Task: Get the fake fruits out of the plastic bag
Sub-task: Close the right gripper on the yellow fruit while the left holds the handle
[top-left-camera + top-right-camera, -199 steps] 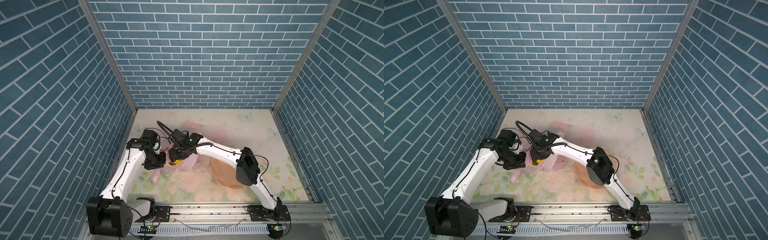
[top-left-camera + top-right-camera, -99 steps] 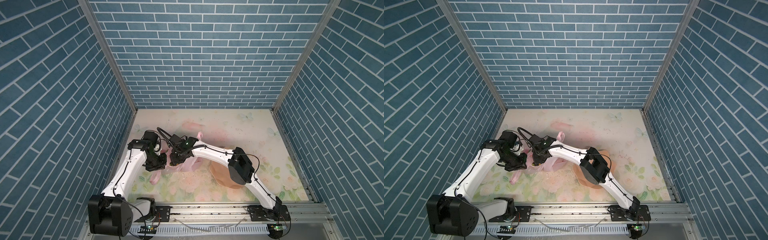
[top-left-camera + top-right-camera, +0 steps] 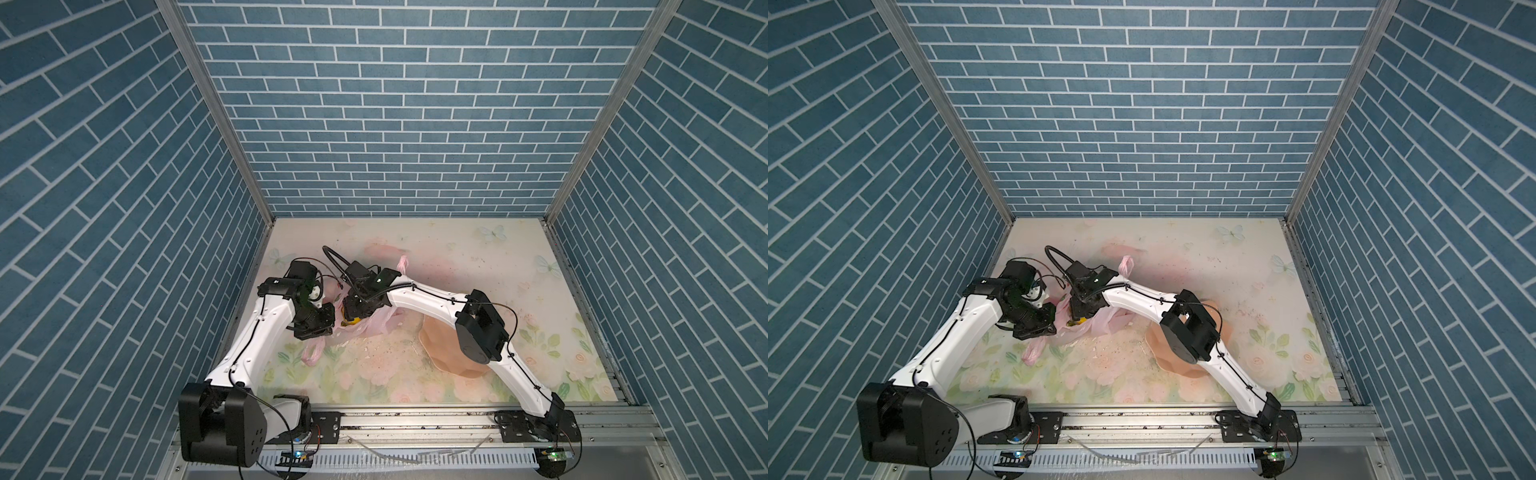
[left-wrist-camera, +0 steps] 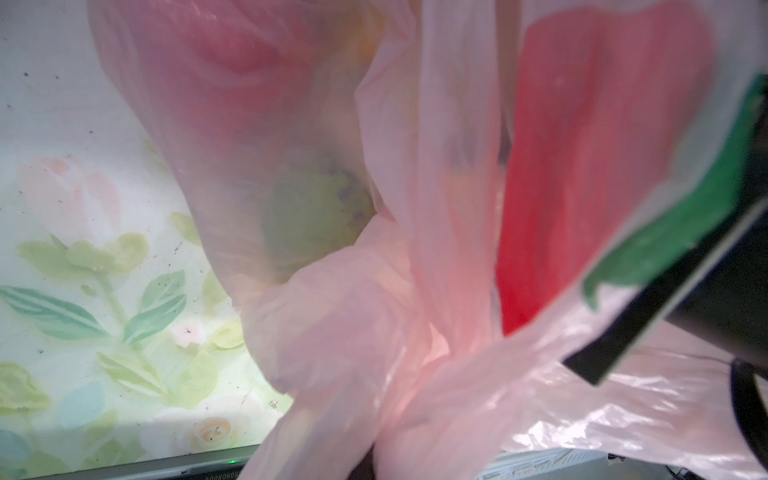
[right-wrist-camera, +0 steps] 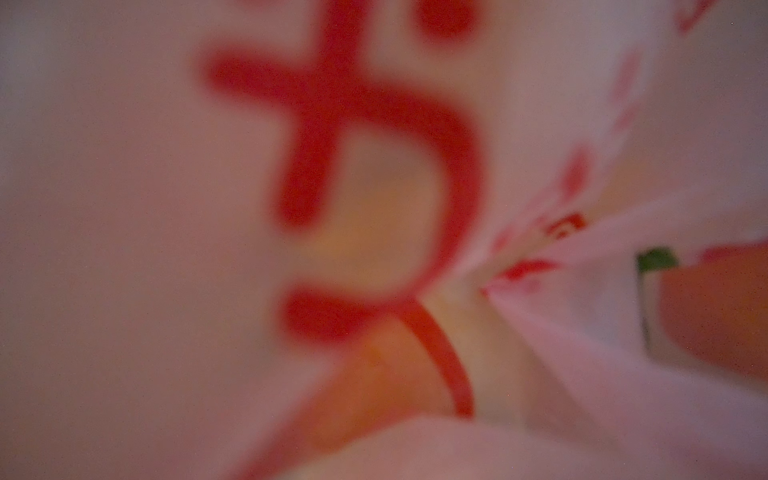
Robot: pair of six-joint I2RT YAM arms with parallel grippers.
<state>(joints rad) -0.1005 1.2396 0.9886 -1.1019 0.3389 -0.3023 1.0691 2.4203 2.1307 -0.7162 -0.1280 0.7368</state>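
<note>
The pink plastic bag (image 3: 374, 323) lies crumpled at the left middle of the mat in both top views. One loop handle (image 3: 402, 264) sticks up behind it and another (image 3: 312, 353) trails toward the front. My left gripper (image 3: 325, 331) pinches the bag's near edge, and bunched pink film (image 4: 374, 374) hides its jaws in the left wrist view. My right gripper (image 3: 354, 312) points down into the bag's mouth, its fingers hidden. Below it shows a yellow fruit (image 3: 350, 321). A green fruit (image 4: 309, 216) shows through the film. The right wrist view is blurred film with red print (image 5: 374, 124).
A peach scalloped bowl (image 3: 436, 347) stands right of the bag, partly under my right arm's elbow (image 3: 480, 328). The floral mat (image 3: 374, 374) ends at a metal rail (image 3: 415, 419) in front. Blue brick walls close the back and both sides.
My right gripper dipped lower into the bag's mouth and is rising again, and its elbow has shifted slightly left. A bag handle now shows more behind the right wrist. The left arm has barely moved.
</note>
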